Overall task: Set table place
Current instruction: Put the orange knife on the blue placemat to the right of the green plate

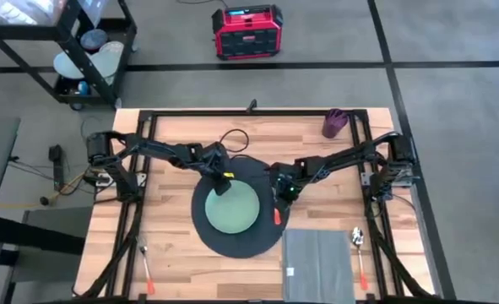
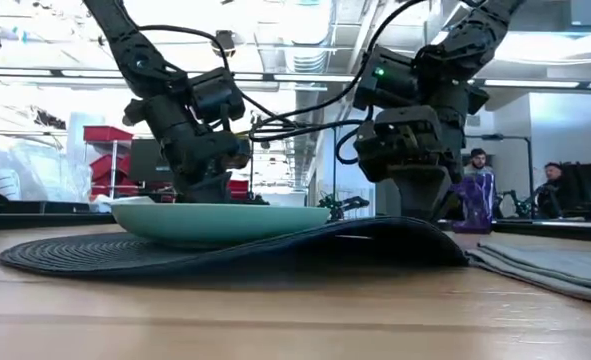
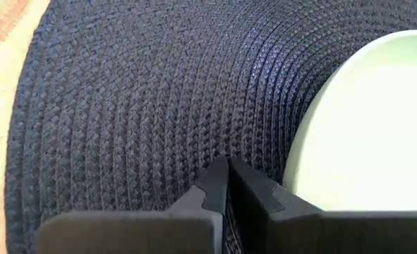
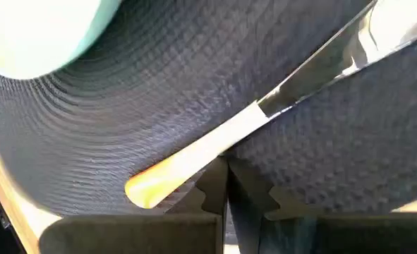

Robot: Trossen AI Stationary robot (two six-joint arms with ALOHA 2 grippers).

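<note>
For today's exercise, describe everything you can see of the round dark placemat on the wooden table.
The round dark woven placemat looks braided in concentric rings, near black. It lies on the light-wood table, its right edge humped up in the low view. A pale green round plate sits on it, and an orange-handled knife lies on its right side. The left gripper and right gripper, both shut, are down at its back and right edges.

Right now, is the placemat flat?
No. The placemat humps up at its right-arm side under the right gripper, which is shut on it; the rest lies flat under the plate.
</note>
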